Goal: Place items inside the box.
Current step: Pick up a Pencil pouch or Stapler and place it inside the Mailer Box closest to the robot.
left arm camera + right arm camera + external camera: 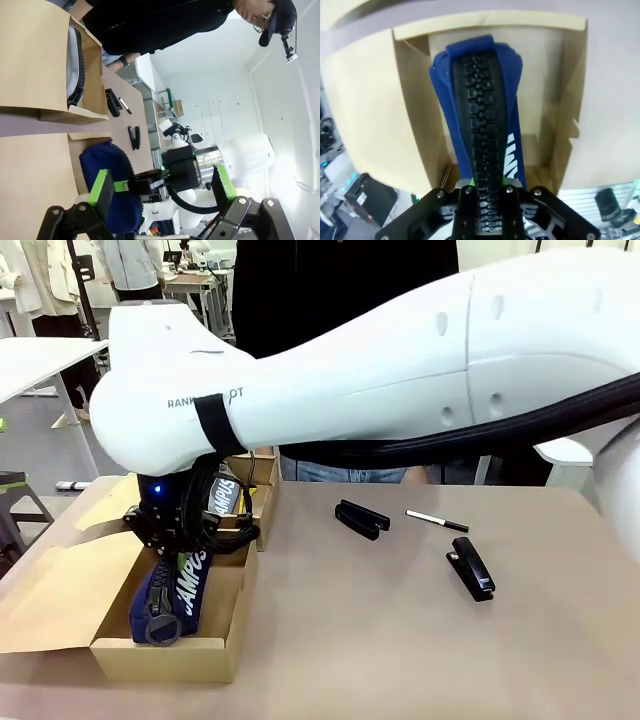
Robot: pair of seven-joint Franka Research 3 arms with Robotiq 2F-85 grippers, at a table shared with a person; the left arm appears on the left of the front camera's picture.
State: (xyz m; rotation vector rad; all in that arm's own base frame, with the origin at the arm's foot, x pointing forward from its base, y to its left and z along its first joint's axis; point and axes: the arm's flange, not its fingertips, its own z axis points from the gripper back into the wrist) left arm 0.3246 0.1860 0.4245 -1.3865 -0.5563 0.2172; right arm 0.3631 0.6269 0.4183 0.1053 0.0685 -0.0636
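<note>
The navy zip pouch (pixel 185 585) lettered "CAMPUS" stands slanted, its lower end down inside the long brown box (pixel 165 660). My right gripper (pixel 185 530) is shut on the pouch's upper end, reaching in from the right across the table. The right wrist view looks straight down the pouch's black zipper (pixel 480 115) into the box (pixel 410 125), with the right gripper (pixel 486 202) clamped on it. My left gripper (pixel 162 185) is open with nothing between its green pads (pixel 102 185), off to the side of the box (pixel 35 175) and pouch (pixel 110 180). A black clip-like piece (pixel 362 518), a white pen (pixel 437 521) and a black stapler (pixel 471 570) lie on the table.
The box's flap lid (pixel 50 590) lies open to the left. A second, smaller cardboard box (pixel 258 480) stands just behind, holding a grey-and-black thing (pixel 75 65). A person in dark clothes (pixel 340 300) stands at the far side. My right arm's white body (pixel 400 360) spans the table's middle.
</note>
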